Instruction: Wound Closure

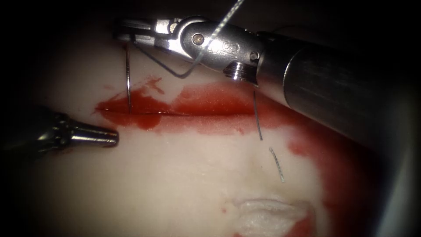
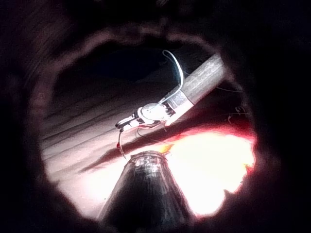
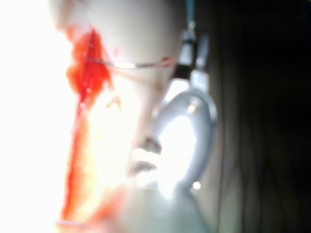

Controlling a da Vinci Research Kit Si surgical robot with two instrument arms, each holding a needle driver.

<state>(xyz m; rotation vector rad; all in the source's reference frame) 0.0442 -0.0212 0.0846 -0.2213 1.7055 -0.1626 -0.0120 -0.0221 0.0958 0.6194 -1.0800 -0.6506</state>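
Note:
The tissue carries a horizontal cut ringed with red fluid. My right tool reaches over it from the right, jaws shut on the top end of the curved needle. The needle hangs downward and its lower end meets the cut near the cut's left end. Thread loops from the jaws under the wrist and rises out of the picture. My left tool lies just below the cut's left end, jaws shut on nothing. The left wrist view shows the right tool holding the needle. The right wrist view shows the needle reaching the red cut.
One thread enters the tissue right of centre and its short tail shows just beyond, below the right tool's wrist. A white gauze pad sits at the near edge. Red fluid stains the tissue's right side.

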